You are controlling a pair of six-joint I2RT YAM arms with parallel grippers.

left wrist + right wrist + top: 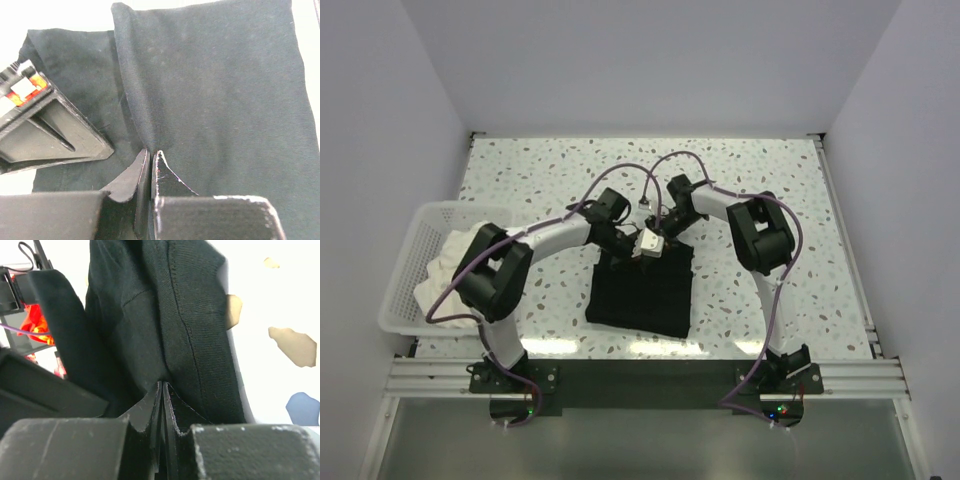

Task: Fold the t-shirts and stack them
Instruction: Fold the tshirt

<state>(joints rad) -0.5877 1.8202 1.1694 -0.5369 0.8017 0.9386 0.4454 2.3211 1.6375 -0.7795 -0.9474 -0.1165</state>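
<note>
Black t-shirt (642,295) lies near-centre on the table (780,180), a rough rectangle. At its far edge both pincers are clamped on cloth. The left gripper (151,156) nips a raised fold and the right gripper (163,386) nips a seamed hem. Probably a paired hold so that edge folds over without skewing. White t-shirt (440,268) sits crumpled in the basket (402,262), far left. Wrist views confirm fabric between the jaws. The top view hides that, but only it shows the basket and the shirt's outline.
</note>
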